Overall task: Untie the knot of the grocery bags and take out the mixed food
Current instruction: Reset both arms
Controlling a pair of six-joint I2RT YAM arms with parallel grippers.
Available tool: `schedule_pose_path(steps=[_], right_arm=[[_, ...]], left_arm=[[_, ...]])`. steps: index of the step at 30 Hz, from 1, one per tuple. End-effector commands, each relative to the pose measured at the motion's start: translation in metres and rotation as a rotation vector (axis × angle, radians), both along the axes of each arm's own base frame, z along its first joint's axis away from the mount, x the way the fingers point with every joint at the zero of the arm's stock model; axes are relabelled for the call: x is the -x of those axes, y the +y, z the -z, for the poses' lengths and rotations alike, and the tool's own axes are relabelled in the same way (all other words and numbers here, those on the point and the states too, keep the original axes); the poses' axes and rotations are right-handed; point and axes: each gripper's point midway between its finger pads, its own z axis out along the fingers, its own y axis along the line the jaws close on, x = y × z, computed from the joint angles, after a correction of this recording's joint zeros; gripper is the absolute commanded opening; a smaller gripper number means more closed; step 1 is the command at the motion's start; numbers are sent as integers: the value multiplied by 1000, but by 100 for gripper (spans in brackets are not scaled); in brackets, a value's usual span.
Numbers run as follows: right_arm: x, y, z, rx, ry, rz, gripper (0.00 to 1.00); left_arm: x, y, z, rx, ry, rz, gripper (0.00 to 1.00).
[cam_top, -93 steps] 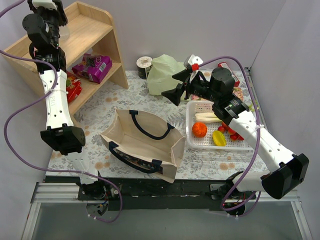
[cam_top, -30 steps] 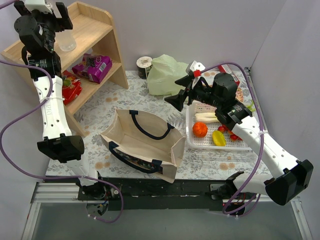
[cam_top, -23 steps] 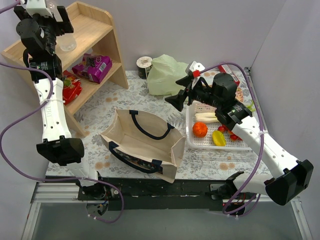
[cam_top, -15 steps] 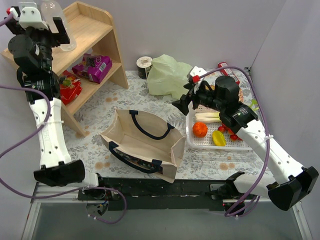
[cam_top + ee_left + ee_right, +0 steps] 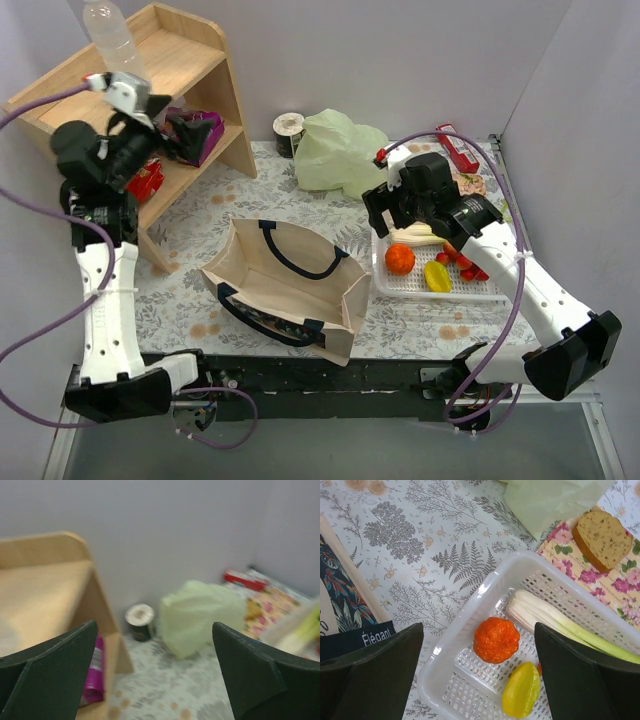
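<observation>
The pale green plastic bag [image 5: 335, 150] lies crumpled at the back of the table, and I cannot make out the knot on it. The beige tote [image 5: 290, 285] stands open in front. My right gripper [image 5: 479, 647] hangs open over the left end of the white basket [image 5: 470, 612]. An orange fruit [image 5: 496, 639] sits below its gap, and a yellow star fruit [image 5: 521, 690] lies beside that. A brown slice of bread rests on the floral cloth. My left gripper [image 5: 155, 680] is open and empty in front of the shelf, facing the green bag [image 5: 200, 615]. A clear bottle [image 5: 110, 35] stands on the top shelf.
The wooden shelf [image 5: 190, 70] at the left holds a purple packet [image 5: 200, 130] and a red packet [image 5: 148, 180]. A tape roll [image 5: 289, 130] stands by the back wall. A pale leek [image 5: 560, 625] and red strawberries [image 5: 462, 265] lie in the basket.
My left gripper has let go of the bottle on the top shelf and swung down and right. My right gripper has turned down from beside the green bag to over the basket.
</observation>
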Motion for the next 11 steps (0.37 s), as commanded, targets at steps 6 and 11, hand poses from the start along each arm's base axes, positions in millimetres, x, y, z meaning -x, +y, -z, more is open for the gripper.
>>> schedule_pose_path(steps=[6, 11], right_arm=[[6, -31, -33, -31, -32, 184, 98], [4, -37, -42, -24, -76, 196, 98]], left_arm=[[-2, -114, 110, -34, 315, 437, 98], [-18, -132, 131, -10, 369, 452, 98]])
